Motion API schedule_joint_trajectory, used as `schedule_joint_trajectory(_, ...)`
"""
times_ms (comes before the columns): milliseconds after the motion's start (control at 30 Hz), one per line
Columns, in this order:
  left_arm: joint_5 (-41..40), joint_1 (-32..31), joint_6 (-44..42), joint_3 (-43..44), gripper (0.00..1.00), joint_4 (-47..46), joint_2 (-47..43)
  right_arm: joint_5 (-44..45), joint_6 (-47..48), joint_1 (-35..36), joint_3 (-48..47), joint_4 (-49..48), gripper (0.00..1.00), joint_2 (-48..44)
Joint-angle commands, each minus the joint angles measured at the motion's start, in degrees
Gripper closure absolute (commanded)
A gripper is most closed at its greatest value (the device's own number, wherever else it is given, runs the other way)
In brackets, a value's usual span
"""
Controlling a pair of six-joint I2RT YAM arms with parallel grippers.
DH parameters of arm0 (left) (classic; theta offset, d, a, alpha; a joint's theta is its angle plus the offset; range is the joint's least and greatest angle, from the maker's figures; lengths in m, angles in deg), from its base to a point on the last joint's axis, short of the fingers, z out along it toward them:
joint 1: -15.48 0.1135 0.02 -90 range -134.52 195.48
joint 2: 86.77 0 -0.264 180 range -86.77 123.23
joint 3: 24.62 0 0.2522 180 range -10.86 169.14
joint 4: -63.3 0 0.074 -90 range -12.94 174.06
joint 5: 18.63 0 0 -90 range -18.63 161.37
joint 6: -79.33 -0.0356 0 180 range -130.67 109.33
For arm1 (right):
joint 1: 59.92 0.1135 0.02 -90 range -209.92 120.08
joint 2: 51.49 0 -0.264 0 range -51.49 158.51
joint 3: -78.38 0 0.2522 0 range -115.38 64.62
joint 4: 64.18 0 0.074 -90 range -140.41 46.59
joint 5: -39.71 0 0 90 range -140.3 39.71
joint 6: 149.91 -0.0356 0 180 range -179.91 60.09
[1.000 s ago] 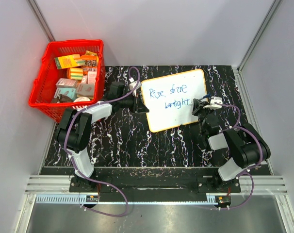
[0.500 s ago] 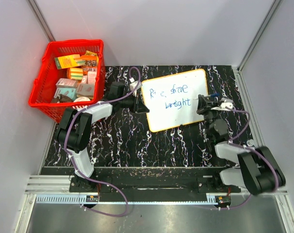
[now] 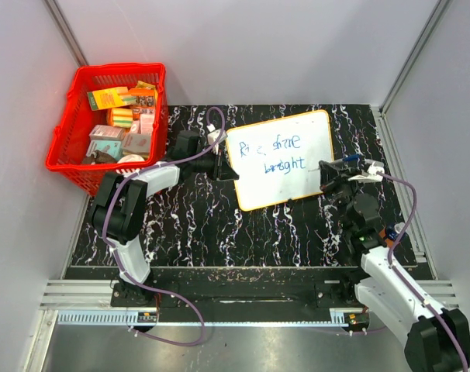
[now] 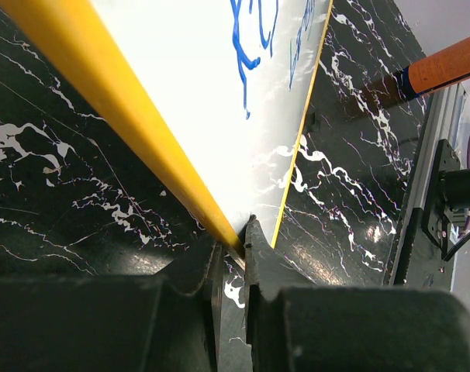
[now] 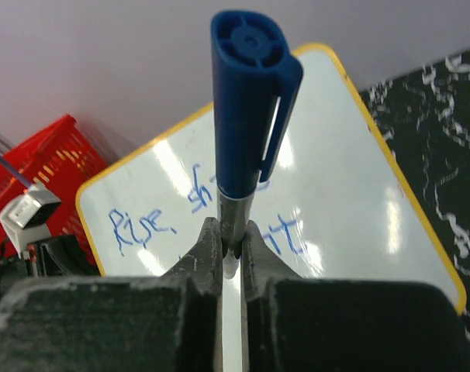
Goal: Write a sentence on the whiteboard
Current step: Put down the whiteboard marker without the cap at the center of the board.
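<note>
Right gripper (image 5: 231,242) is clamped tight on a blue-capped marker (image 5: 250,116), beside the right edge of the whiteboard (image 3: 285,190). Left gripper (image 4: 233,242) pinches the board's yellow rim on its left side, jaws nearly shut on it. The board sits mid-table on the black marbled table (image 3: 188,225), between the 2 arms, bearing the sentence (image 3: 275,153) in 2 blue lines. It looks thin, light, stiff and slick, likely to skid under pen pressure, so the rim is the sensible hold.

Skewed whiteboard (image 3: 281,190), blue sentence (image 3: 285,164), seemingly two lines
</note>
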Motion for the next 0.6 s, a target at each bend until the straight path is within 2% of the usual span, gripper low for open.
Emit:
schedule_joint_trajectory(0, -7.9, -0.3, -7.4, 1.2, 1.0, -0.8, 0.1, -2.0, -9.6, -0.3, -3.1, 21.1, 1.0, -2.3)
schedule_joint_trajectory(67, -8.1, -0.4, -7.5, 1.2, 1.0, -0.8, 0.1, -3.3, -12.3, -0.3, -3.3, 29.0, 1.0, -3.3)
schedule_joint_trajectory(133, -8.1, -0.5, -7.5, 1.2, 1.0, -0.8, 0.1, -4.1, -18.5, -0.3, -2.3, 32.8, 1.0, -4.9)
schedule_joint_trajectory(267, -8.5, -0.7, -7.9, 1.8, 1.0, -0.2, 0.5, -14.0, -31.3, -0.3, 2.5, 37.8, 1.0, -8.1)
schedule_joint_trajectory(333, -8.5, -0.9, -8.2, 2.0, 1.0, 0.6, 0.6, -17.3, -34.2, -0.3, 5.6, 38.4, 1.0, -9.7)
schedule_joint_trajectory(400, -8.9, -1.2, -8.5, 1.9, 1.0, 0.7, 0.3, -20.8, -36.6, -0.3, 7.3, 43.5, 1.0, -10.8)
schedule_joint_trajectory(567, -9.3, -1.5, -8.6, 1.9, 1.0, 0.9, 0.0, -23.5, -41.0, -0.2, 10.6, 51.4, 1.0, -14.6)
